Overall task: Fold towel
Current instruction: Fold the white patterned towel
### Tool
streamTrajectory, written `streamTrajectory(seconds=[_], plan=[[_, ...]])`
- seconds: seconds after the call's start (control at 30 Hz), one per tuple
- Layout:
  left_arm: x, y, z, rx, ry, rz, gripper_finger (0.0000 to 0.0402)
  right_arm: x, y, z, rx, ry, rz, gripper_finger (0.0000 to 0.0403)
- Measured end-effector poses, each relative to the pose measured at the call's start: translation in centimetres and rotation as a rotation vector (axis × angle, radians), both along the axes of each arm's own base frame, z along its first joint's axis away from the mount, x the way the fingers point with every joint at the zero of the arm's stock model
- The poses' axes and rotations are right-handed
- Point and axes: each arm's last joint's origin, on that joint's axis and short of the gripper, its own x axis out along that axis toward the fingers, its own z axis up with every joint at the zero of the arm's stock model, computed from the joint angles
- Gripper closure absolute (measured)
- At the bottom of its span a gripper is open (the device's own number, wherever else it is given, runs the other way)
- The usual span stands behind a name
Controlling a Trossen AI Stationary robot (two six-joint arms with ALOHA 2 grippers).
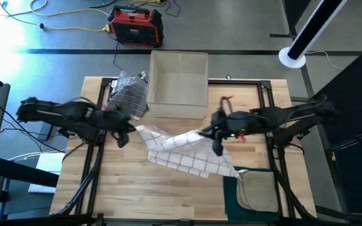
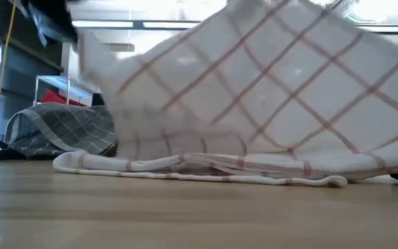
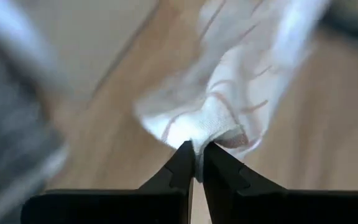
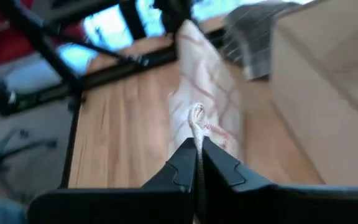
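Towel (image 2: 254, 104) fills our low view, one edge lifted, the rest on the table (image 1: 124, 194). Left gripper (image 1: 126, 130) and right gripper (image 1: 213, 139) each pinch a corner. We judge not folding yet, still spreading it out; next, lift and stretch it open in the air.

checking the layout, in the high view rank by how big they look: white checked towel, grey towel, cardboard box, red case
1. Cardboard box
2. White checked towel, bunched, so close to the box
3. Red case and grey towel look alike
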Motion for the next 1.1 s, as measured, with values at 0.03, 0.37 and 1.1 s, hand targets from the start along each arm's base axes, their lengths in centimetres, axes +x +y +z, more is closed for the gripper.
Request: streamTrajectory(seconds=[0.03,0.37,1.1], plan=[[-0.7,0.0,0.8,0.014,-0.077,-0.034,0.0389,-0.5,0.2,0.5,0.0,-0.027,-0.022,0.0403],[-5.1,0.4,6.4,0.083,-0.689,-0.154,0.0389,-0.6,1.8,5.4,-0.047,-0.487,0.005,0.0403],[-7.7,2.3,11.9,0.541,-1.043,0.414,0.0389,-3.8,-4.2,16.7,-0.506,-0.831,-0.248,0.0403]])
